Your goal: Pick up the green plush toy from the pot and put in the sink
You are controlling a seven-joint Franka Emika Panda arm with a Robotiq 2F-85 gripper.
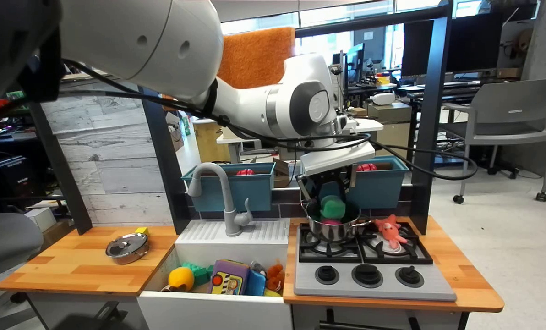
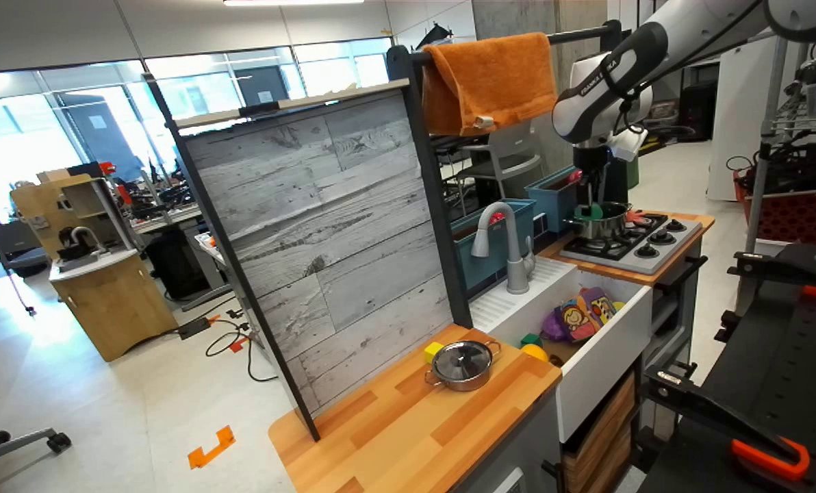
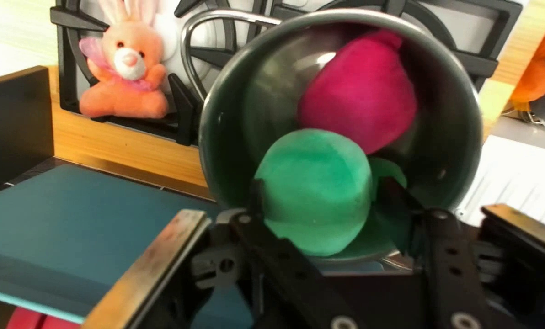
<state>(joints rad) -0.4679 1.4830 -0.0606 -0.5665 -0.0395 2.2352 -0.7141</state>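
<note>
We see the hand (image 3: 323,187) part-closed & closing on the green plush toy (image 1: 333,207), at mouth of pot (image 1: 329,233). Status: we judge grasp under way; full lift-out, xfer & release into sink (image 1: 213,312) TBD.

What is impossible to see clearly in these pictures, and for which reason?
Floor of the pot, partly: wrist view, behind the green plush toy and pink toy.
Floor of the sink, mostly: both exterior views, behind toys and front panel.
Red object: wrist view, cut by bottom edge.
Chair label: an exterior view, too small.
</note>
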